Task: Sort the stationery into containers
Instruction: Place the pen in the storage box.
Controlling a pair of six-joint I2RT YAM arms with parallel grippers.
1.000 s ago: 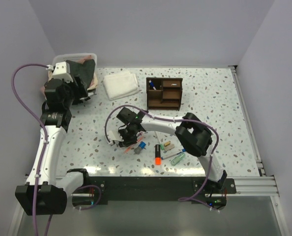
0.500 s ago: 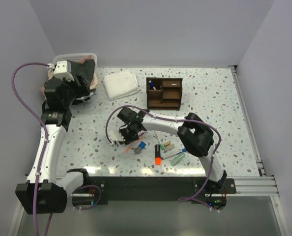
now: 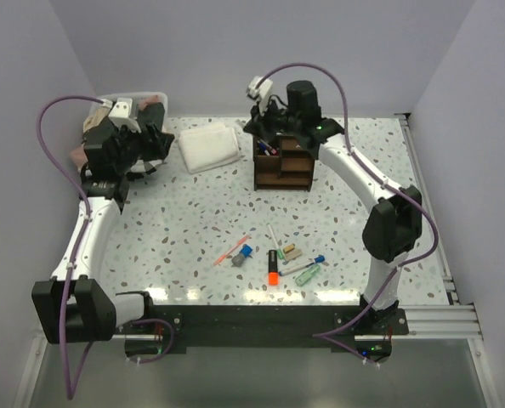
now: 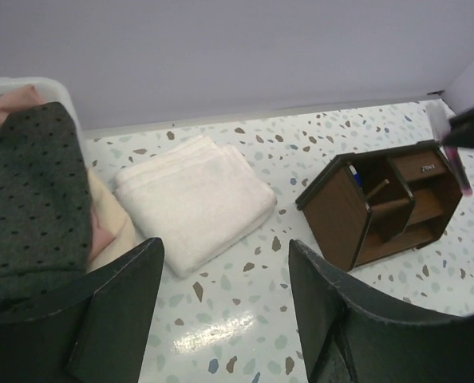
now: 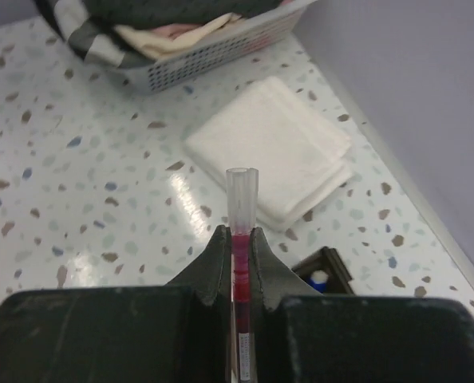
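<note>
Up at the far edge of the surface (image 3: pixel 184 238), the right claw (image 5: pixel 241 239) pinches a red pen (image 5: pixel 242 203) above the organiser (image 3: pixel 284 167); the left claw (image 4: pixel 225 251) gapes empty beside the white bin (image 3: pixel 133 93); loose stationery (image 3: pixel 273 274) lies near the front.

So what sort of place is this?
Most likely a robot lab test cell, not a real office: plain walls box in a speckled table, and a black base bar at its edge carries the left arm and right arm.
</note>
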